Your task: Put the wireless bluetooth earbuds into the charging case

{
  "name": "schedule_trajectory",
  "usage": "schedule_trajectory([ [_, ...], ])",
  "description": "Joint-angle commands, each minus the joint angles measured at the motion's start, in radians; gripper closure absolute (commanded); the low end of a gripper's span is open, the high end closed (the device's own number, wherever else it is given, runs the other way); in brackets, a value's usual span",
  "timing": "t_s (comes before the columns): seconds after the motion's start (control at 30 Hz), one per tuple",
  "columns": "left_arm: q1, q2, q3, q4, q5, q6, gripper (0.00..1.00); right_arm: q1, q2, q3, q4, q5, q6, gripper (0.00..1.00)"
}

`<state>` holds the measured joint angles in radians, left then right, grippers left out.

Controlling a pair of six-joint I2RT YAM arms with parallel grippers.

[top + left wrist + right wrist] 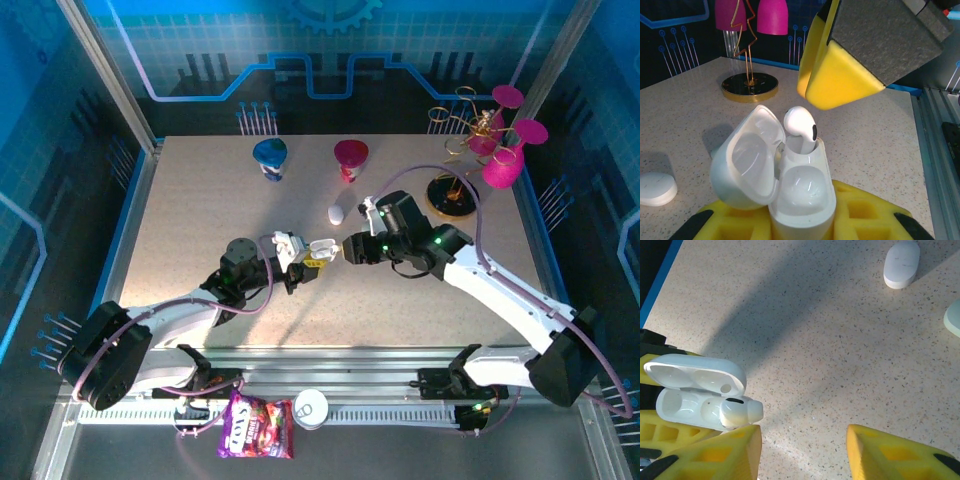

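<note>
A white charging case (801, 197) stands upright between the yellow pads of my left gripper (802, 217), which is shut on it. Its lid (746, 161) hangs open to the left. One white earbud (801, 123) sits stem-down in the far slot with its head sticking out; the near slot is empty. My right gripper (802, 450) is open with nothing between its fingers. One of its yellow fingers (840, 75) hovers just above the earbud (742, 411), apart from it. In the top view both grippers meet at the table's middle, around the case (288, 243).
A closed white pebble-like case (336, 213) (901, 264) lies behind the grippers, and another white piece (656, 188) lies close by. A gold stand (450, 195) with pink cups is at the back right. Blue (270, 157) and crimson (350, 157) cups stand at the back.
</note>
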<state>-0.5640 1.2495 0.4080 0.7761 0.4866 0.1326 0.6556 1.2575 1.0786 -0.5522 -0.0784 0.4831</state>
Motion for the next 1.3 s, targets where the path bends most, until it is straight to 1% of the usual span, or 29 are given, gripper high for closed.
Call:
schedule_trajectory([
  [0.0, 0.002, -0.025, -0.014, 0.035, 0.017, -0.005, 1.00, -0.012, 0.026, 0.006, 0.004, -0.005, 0.013, 0.53],
  [0.4, 0.001, -0.031, -0.014, 0.037, 0.033, -0.011, 1.00, -0.011, 0.035, 0.011, 0.104, -0.100, 0.000, 0.52],
  [0.6, 0.002, -0.037, -0.015, 0.041, 0.031, -0.017, 1.00, -0.011, 0.056, 0.012, 0.118, -0.143, -0.008, 0.52],
  [0.7, 0.002, -0.046, -0.017, 0.044, 0.025, -0.020, 1.00, -0.011, 0.063, 0.024, 0.095, -0.156, -0.024, 0.51],
  [0.77, 0.003, -0.050, -0.019, 0.044, 0.020, -0.021, 1.00, -0.012, 0.059, 0.031, 0.075, -0.137, -0.030, 0.51],
  [0.87, 0.003, -0.052, -0.018, 0.041, 0.017, -0.021, 1.00, -0.011, 0.021, 0.028, 0.058, -0.068, -0.032, 0.50],
  [0.97, 0.004, -0.049, -0.018, 0.038, 0.012, -0.019, 1.00, -0.013, -0.024, 0.023, 0.058, -0.011, -0.034, 0.47],
  [1.1, 0.004, -0.037, -0.014, 0.040, 0.010, -0.018, 1.00, -0.006, -0.052, 0.024, 0.078, -0.027, -0.046, 0.43],
  [1.17, 0.005, -0.030, -0.011, 0.040, 0.013, -0.019, 1.00, 0.005, -0.045, 0.035, 0.084, -0.053, -0.043, 0.41],
  [1.27, 0.004, -0.021, -0.008, 0.042, 0.014, -0.019, 1.00, 0.035, -0.011, 0.070, 0.075, -0.064, -0.044, 0.41],
])
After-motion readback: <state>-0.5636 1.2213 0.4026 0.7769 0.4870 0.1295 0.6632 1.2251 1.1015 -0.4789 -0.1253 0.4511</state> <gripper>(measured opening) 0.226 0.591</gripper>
